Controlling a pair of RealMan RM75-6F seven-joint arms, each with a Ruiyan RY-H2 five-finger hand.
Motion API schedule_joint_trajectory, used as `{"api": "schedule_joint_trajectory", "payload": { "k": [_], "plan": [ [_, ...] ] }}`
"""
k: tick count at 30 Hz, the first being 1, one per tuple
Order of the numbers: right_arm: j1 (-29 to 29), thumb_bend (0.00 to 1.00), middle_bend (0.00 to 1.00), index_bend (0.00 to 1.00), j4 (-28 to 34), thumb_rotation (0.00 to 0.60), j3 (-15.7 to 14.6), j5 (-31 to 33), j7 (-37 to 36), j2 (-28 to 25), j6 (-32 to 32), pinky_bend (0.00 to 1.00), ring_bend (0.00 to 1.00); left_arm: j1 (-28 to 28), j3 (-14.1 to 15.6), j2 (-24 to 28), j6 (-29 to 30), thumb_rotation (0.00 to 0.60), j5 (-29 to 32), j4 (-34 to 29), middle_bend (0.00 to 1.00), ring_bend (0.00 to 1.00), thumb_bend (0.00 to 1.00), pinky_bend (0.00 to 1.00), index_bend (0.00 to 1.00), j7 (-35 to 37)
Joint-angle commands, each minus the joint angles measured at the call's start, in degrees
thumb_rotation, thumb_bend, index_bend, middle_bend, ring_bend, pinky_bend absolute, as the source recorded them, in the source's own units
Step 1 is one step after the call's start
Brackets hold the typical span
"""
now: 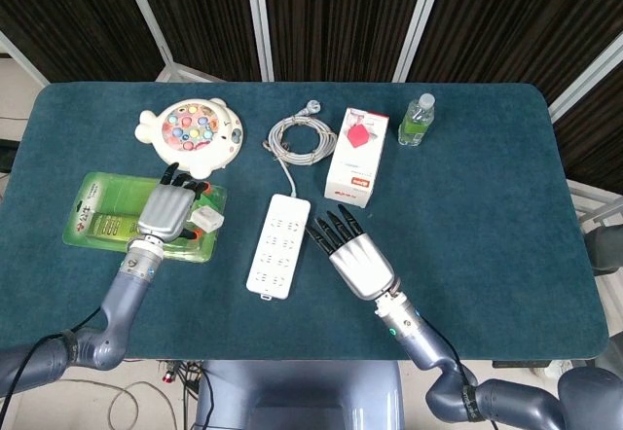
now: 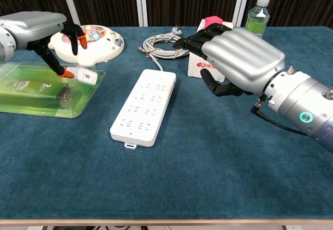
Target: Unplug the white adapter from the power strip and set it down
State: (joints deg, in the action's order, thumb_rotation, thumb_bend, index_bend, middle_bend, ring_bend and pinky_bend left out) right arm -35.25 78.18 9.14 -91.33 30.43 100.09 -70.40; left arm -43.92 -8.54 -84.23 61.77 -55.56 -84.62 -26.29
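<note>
The white adapter (image 1: pixel 206 220) (image 2: pixel 86 75) is out of the power strip and sits low at the right edge of the green blister pack (image 1: pixel 109 208) (image 2: pixel 31 92). My left hand (image 1: pixel 167 211) (image 2: pixel 36 26) has let go of it, the orange-tipped fingertips (image 2: pixel 66 73) spread. The white power strip (image 1: pixel 279 245) (image 2: pixel 145 105) lies flat mid-table with nothing plugged into its sockets. My right hand (image 1: pixel 352 255) (image 2: pixel 237 58) hovers open to the right of the strip, lifted off it, holding nothing.
A fish-shaped toy (image 1: pixel 192 133) (image 2: pixel 92 37) lies behind the blister pack. The strip's coiled cable (image 1: pixel 302 138) (image 2: pixel 165 47), a white carton (image 1: pixel 356 158) with a red block on top and a bottle (image 1: pixel 418 119) (image 2: pixel 257 15) stand at the back.
</note>
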Motion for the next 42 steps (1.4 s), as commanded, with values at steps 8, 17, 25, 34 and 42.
{"api": "schedule_joint_trajectory", "payload": {
  "k": [8, 17, 25, 34, 42],
  "plan": [
    [3.8, 0.41, 0.06, 0.00, 2.8, 0.600, 1.2, 5.9, 0.7, -4.3, -1.7, 0.03, 0.01, 2.9, -0.4, 1.1, 2.3, 0.600, 0.2, -0.8, 0.16, 0.05, 0.03, 0.00, 0.12, 2.3],
    [9.3, 0.36, 0.00, 0.00, 5.0, 0.600, 0.5, 8.2, -6.0, -11.8, -6.0, 0.00, 0.00, 10.5, 3.3, 5.8, 10.4, 0.600, -7.5, -5.3, 0.14, 0.05, 0.03, 0.00, 0.10, 8.7],
    [15.3, 0.25, 0.00, 0.00, 6.9, 0.600, -2.7, 8.4, -12.4, -18.1, -9.9, 0.00, 0.00, 19.2, 10.0, 9.3, 19.2, 0.600, -16.2, -4.9, 0.07, 0.00, 0.02, 0.00, 0.04, 13.4],
    [23.1, 0.24, 0.00, 0.00, 4.8, 0.600, -6.6, 8.5, -24.2, -23.1, -15.2, 0.00, 0.00, 28.5, 14.7, 10.9, 29.0, 0.600, -22.9, 0.2, 0.04, 0.00, 0.01, 0.00, 0.01, 19.8],
    [25.5, 0.24, 0.00, 0.00, 0.0, 0.600, -7.3, 7.0, -27.5, -23.9, -17.8, 0.00, 0.00, 33.6, 15.5, 10.3, 31.8, 0.600, -24.1, 6.6, 0.04, 0.00, 0.01, 0.00, 0.00, 23.4]
  ]
}}
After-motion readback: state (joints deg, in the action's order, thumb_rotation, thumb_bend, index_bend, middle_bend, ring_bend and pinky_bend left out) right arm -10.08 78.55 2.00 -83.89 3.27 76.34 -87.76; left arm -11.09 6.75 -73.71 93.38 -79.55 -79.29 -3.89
